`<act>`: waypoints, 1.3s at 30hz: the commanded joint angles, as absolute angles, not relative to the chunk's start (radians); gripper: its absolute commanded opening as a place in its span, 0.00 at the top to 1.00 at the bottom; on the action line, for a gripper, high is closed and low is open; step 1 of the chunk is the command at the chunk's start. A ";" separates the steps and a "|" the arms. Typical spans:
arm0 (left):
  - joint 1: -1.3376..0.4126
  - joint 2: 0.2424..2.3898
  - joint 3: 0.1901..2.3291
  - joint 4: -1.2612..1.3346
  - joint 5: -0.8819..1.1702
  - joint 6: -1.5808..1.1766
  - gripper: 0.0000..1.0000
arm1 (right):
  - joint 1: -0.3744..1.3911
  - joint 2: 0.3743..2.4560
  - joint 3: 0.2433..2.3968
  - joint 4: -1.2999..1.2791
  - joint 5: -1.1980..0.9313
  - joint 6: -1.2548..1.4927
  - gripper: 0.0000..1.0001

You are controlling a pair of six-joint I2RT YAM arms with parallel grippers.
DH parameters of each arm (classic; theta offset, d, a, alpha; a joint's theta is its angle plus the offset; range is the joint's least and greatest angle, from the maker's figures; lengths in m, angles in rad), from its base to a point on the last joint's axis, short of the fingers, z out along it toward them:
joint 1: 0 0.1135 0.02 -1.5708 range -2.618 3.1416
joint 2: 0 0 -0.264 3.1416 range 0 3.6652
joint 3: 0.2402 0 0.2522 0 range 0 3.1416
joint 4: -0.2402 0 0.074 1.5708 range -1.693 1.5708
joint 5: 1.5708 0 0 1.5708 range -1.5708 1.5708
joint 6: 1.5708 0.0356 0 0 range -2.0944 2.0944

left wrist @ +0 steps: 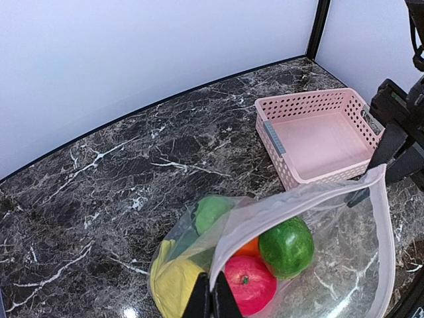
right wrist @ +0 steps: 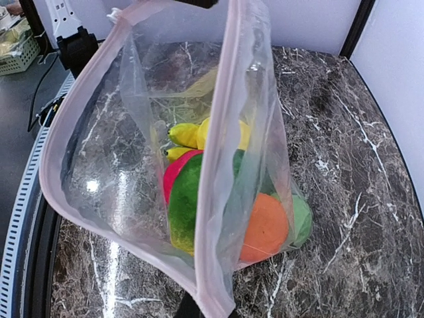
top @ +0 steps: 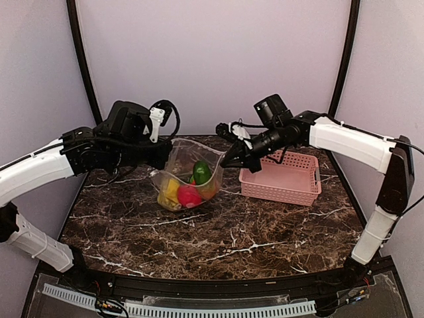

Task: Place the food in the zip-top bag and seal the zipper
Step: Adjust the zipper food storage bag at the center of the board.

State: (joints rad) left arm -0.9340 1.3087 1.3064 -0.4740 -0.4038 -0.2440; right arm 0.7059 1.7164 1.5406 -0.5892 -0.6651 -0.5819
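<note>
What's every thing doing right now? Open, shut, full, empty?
zip-top bag, held at both ends, mouth open
zipper, unsealed
food, inside the bag
pink basket, upright, empty
left gripper, jaws shut on the bag's rim
right gripper, jaws shut on the bag's rim

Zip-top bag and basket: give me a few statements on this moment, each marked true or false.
1. The zip-top bag has its mouth open. True.
2. The pink basket holds the red fruit. False: the basket is empty, and the red fruit sits inside the bag.
3. The left gripper and the right gripper each pinch the zipper, at opposite ends. True.
4. The bag lies flat. False: it is held up by its mouth edge.
</note>
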 commanded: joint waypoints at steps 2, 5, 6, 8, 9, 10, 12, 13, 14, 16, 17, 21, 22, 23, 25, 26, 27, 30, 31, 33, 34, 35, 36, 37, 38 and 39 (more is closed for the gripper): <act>-0.879 1.310 1.352 -0.454 -0.340 -0.191 0.99 | 0.698 1.622 1.545 -0.582 -0.721 -0.538 1.00; -0.873 1.315 1.395 -0.465 -0.316 -0.179 0.99 | 0.698 1.574 1.577 -0.642 -0.770 -0.488 1.00; -0.873 1.315 1.404 -0.469 -0.287 -0.177 0.99 | 0.698 1.556 1.598 -0.669 -0.799 -0.474 1.00; -0.873 1.316 1.435 -0.473 -0.219 -0.181 0.99 | 0.699 1.534 1.634 -0.729 -0.894 -0.470 1.00; -0.872 1.329 1.444 -0.480 -0.191 -0.185 0.99 | 0.699 1.526 1.644 -0.751 -0.917 -0.473 1.00; -0.873 1.339 1.454 -0.496 -0.133 -0.189 0.99 | 0.699 1.522 1.646 -0.757 -0.930 -0.465 1.00; -0.872 1.383 1.482 -0.518 -0.056 -0.184 0.99 | 0.699 1.524 1.631 -0.742 -0.880 -0.447 1.00; -0.872 1.416 1.485 -0.526 -0.024 -0.183 0.99 | 0.698 1.529 1.614 -0.717 -0.829 -0.436 1.00; -0.872 1.430 1.491 -0.529 -0.014 -0.181 0.99 | 0.696 1.537 1.592 -0.700 -0.777 -0.429 1.00; -0.872 1.467 1.504 -0.540 -0.004 -0.182 0.99 | 0.686 1.552 1.557 -0.691 -0.720 -0.430 1.00; -0.872 1.478 1.507 -0.542 0.019 -0.182 0.99 | 0.678 1.557 1.550 -0.697 -0.706 -0.432 1.00; -0.873 1.474 1.505 -0.539 0.011 -0.172 0.99 | 0.644 1.517 1.514 -0.706 -0.700 -0.448 0.76; -0.873 1.474 1.505 -0.540 0.011 -0.169 0.99 | 0.640 1.497 1.499 -0.699 -0.693 -0.457 0.69; -0.873 1.475 1.505 -0.541 0.011 -0.161 0.99 | 0.638 1.481 1.485 -0.693 -0.687 -0.466 0.62; -0.873 1.483 1.503 -0.542 0.011 -0.154 0.99 | 0.637 1.454 1.462 -0.683 -0.675 -0.480 0.54; -0.873 1.492 1.501 -0.540 0.011 -0.152 0.99 | 0.635 1.447 1.457 -0.685 -0.670 -0.485 0.51; -0.873 1.495 1.497 -0.533 0.011 -0.150 0.99 | 0.634 1.443 1.454 -0.688 -0.664 -0.488 0.50; -0.873 1.500 1.485 -0.493 0.011 -0.150 0.99 | 0.622 1.430 1.449 -0.698 -0.632 -0.505 0.48; -0.872 1.498 1.481 -0.484 0.013 -0.150 0.99 | 0.616 1.426 1.446 -0.698 -0.621 -0.510 0.47; -0.873 1.493 1.477 -0.458 0.020 -0.148 0.99 | 0.600 1.425 1.442 -0.699 -0.609 -0.521 0.43; -0.873 1.491 1.477 -0.447 0.026 -0.146 0.99 | 0.592 1.426 1.443 -0.702 -0.612 -0.527 0.42; -0.872 1.492 1.481 -0.443 0.028 -0.144 0.99 | 0.586 1.428 1.447 -0.705 -0.619 -0.534 0.41; -0.871 1.495 1.485 -0.437 0.036 -0.143 0.99 | 0.582 1.432 1.450 -0.708 -0.628 -0.540 0.40; -0.872 1.497 1.491 -0.437 0.040 -0.143 0.99 | 0.580 1.435 1.454 -0.711 -0.637 -0.542 0.39; -0.873 1.501 1.494 -0.433 0.048 -0.144 0.99 | 0.579 1.442 1.460 -0.714 -0.643 -0.543 0.39; -0.873 1.502 1.496 -0.431 0.053 -0.144 0.99 | 0.578 1.447 1.467 -0.720 -0.647 -0.544 0.39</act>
State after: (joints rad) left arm -0.8787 1.5085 1.4887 -0.4763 0.0227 -0.1593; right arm 0.5884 1.4353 1.4590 -0.7116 -0.6365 -0.5217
